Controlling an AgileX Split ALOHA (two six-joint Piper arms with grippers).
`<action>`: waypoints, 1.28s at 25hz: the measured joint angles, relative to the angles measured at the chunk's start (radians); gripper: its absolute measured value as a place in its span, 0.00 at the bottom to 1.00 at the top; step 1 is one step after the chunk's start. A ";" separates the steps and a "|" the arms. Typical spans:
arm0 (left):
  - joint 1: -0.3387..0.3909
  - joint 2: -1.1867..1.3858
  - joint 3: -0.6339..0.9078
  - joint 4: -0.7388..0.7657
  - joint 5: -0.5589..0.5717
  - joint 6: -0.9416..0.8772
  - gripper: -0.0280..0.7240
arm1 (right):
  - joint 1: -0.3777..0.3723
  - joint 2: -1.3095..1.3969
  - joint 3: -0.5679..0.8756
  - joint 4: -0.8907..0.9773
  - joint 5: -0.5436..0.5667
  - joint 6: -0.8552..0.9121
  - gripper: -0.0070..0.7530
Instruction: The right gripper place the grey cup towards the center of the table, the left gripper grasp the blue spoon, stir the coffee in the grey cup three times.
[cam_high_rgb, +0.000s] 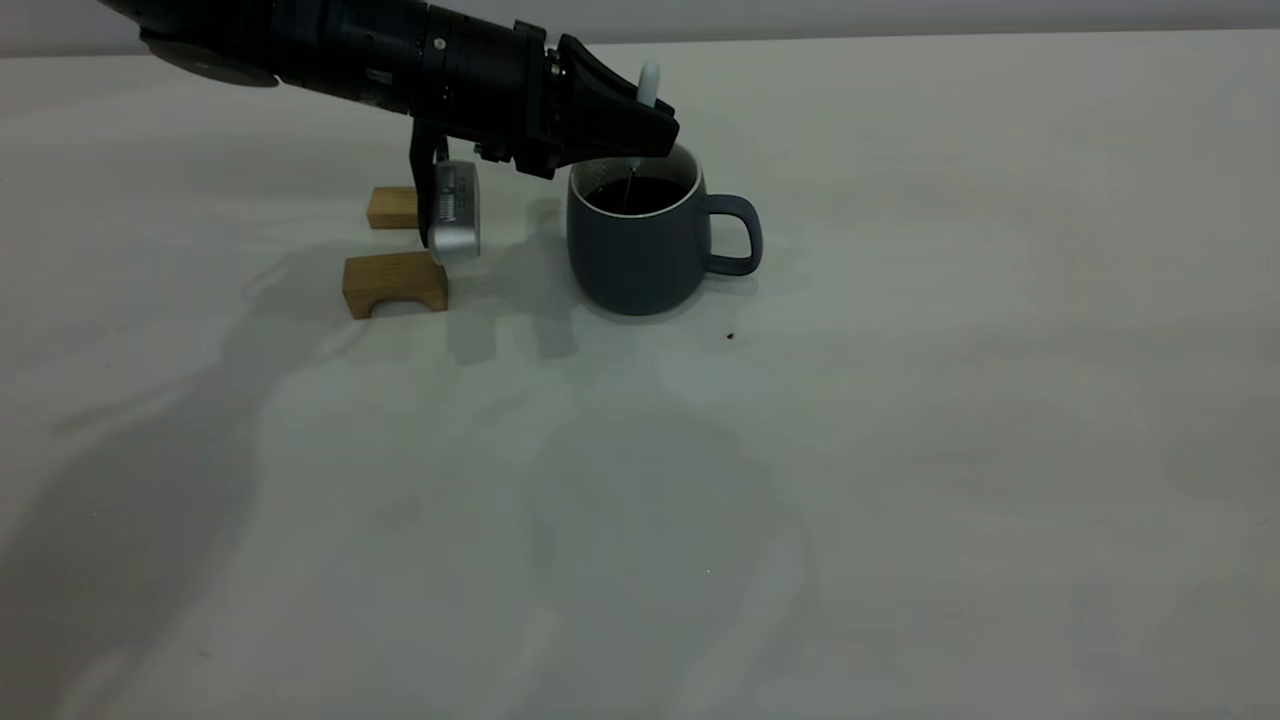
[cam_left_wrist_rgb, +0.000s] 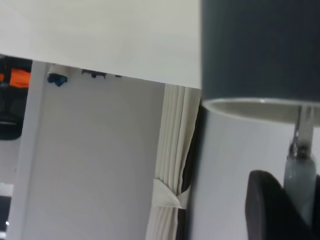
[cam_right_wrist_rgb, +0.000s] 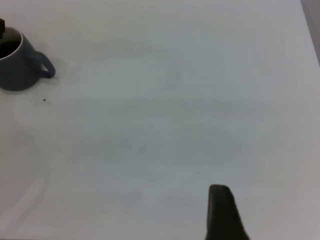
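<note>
Grey cup (cam_high_rgb: 640, 245) sits upright on the bench (cam_high_rgb: 900, 450), a bit left of centre in the exterior view, handle pointing toward the right side of that view. Coffee (cam_high_rgb: 635, 193) fills it dark and flat below the white rim. Left claw (cam_high_rgb: 655, 130) reaches in from the upper left and hangs right over the cup's mouth, fingers pinched shut on the blue spoon (cam_high_rgb: 648, 85); the pale handle tip sticks up above the claw and the thin metal neck drops straight down into the coffee. Spoon bowl not visible, under the liquid. In the left wrist view the cup (cam_left_wrist_rgb: 260, 50) fills one corner, rim close to the camera, and the spoon (cam_left_wrist_rgb: 301, 170) runs from the cup rim to a dark finger (cam_left_wrist_rgb: 270, 210) of the claw, pale handle meeting the grey neck just off the rim. Two wooden blocks (cam_high_rgb: 395, 283) lie on the bench left of the cup, one behind the other, the nearer one arch-shaped, both apart from the cup; the arm's silver-grey camera housing (cam_high_rgb: 455, 212) hangs just above the nearer one. Small dark speck (cam_high_rgb: 731, 337) on the bench just in front-right of the cup. Right claw (cam_right_wrist_rgb: 222, 212) is out of the exterior view; its wrist view shows only one dark finger tip over bare bench, well apart from the cup (cam_right_wrist_rgb: 20, 62) seen far off, so can't tell whether it's open or closed.
</note>
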 joint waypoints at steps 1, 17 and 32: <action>0.000 0.000 0.000 0.000 0.005 -0.010 0.39 | 0.000 0.000 0.000 0.000 0.000 0.000 0.67; 0.055 -0.140 0.000 0.223 0.229 0.434 0.76 | 0.000 0.000 0.000 0.000 0.000 0.000 0.67; 0.059 -0.687 0.000 0.958 0.252 0.595 0.67 | 0.000 0.000 0.000 0.000 0.000 0.000 0.67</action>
